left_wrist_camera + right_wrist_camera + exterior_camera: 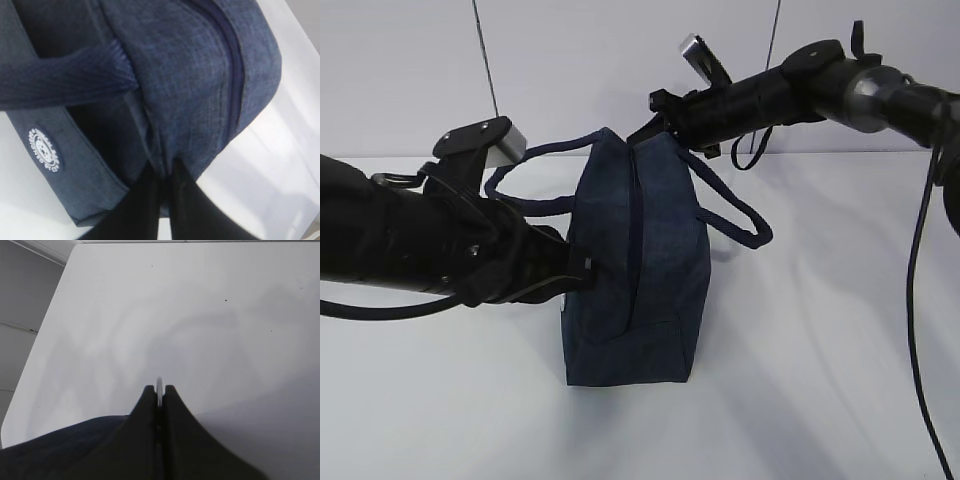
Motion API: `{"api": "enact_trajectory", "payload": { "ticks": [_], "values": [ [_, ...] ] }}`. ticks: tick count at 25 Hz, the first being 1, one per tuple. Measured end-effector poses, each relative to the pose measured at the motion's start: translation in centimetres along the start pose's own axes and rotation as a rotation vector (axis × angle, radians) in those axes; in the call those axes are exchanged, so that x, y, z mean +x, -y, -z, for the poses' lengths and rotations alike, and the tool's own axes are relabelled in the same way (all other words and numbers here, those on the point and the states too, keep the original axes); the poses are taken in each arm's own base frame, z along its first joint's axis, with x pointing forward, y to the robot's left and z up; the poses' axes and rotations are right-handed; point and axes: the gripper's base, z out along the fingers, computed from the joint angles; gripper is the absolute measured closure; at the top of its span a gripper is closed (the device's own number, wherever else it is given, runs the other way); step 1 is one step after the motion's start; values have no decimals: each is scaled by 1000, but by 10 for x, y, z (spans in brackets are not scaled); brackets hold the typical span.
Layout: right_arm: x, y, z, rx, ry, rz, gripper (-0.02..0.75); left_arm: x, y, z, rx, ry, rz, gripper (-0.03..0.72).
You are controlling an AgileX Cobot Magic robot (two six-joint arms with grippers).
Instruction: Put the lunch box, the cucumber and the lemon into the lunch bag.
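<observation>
Bag: the boxy dark navy fabric lunch bag (635, 265) is stood on the white counter (820, 350), between both hands.
Left hand (162, 172): pressed together, fabric of the bag end is pinched.
Right hand (159, 392): pressed together on the metal ring pull (159, 385); the zipper (634, 230) runs from it toward the left hand.

Both arms (410, 240) are thick, round and black. Each one has a little silver box (506, 148) on top. Thin black cables (920, 300) hang off them. The fingers (175, 440) are black and pointy.
</observation>
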Motion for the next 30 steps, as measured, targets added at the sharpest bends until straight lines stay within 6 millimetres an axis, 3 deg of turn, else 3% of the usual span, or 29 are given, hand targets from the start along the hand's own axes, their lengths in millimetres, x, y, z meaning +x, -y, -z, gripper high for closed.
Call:
{"api": "enact_trajectory", "payload": {
  "ticks": [7, 13, 30],
  "values": [
    [14, 17, -14, -44, -29, -77, 751, 0, 0, 0, -1, 1, 0, 685],
    [16, 20, -14, -42, -38, -80, 751, 0, 0, -1, -3, -1, 1, 685],
    [0, -4, 3, -39, -134, 116, 751, -4, -7, 0, -83, 47, -20, 685]
  ]
}}
